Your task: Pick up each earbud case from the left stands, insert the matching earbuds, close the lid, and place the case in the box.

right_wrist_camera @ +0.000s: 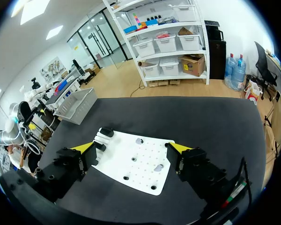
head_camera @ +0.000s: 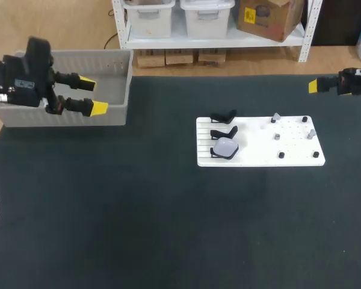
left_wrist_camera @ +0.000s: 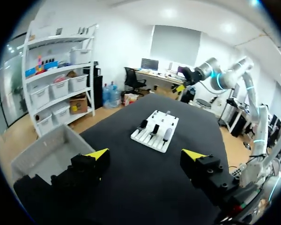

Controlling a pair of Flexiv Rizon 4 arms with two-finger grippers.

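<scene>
Black table [head_camera: 138,229] (matte top); wood floor [head_camera: 72,24], white shelving [head_camera: 228,40].

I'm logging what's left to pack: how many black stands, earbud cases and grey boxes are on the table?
black stands: 3
earbud case: 1
grey box: 1
Total: 5
</scene>
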